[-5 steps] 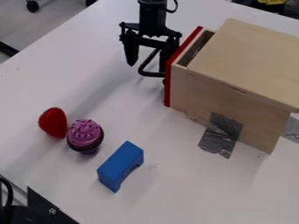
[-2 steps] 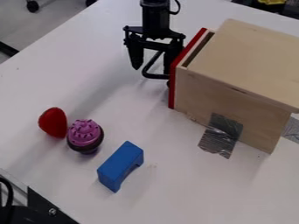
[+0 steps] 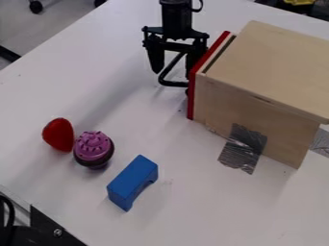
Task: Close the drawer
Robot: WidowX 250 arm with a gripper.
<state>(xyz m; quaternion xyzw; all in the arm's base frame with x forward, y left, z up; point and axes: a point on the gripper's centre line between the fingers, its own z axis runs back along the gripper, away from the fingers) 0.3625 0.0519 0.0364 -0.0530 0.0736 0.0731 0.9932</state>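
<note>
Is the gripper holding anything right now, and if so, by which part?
Nothing is held: the black two-finger gripper is open, its fingers well apart, at the flat red drawer front.

Displaying no legible text, label, brand name, number or sign on any visible surface, and bearing no readable marking of another kind.

Black robot arm point(image 3: 176, 19) in from top edge, roughly vertical. Black two-finger gripper point(image 3: 173, 73) hangs upper middle, pointing down, two fingers point(image 3: 155, 58) spread apart.
</note>
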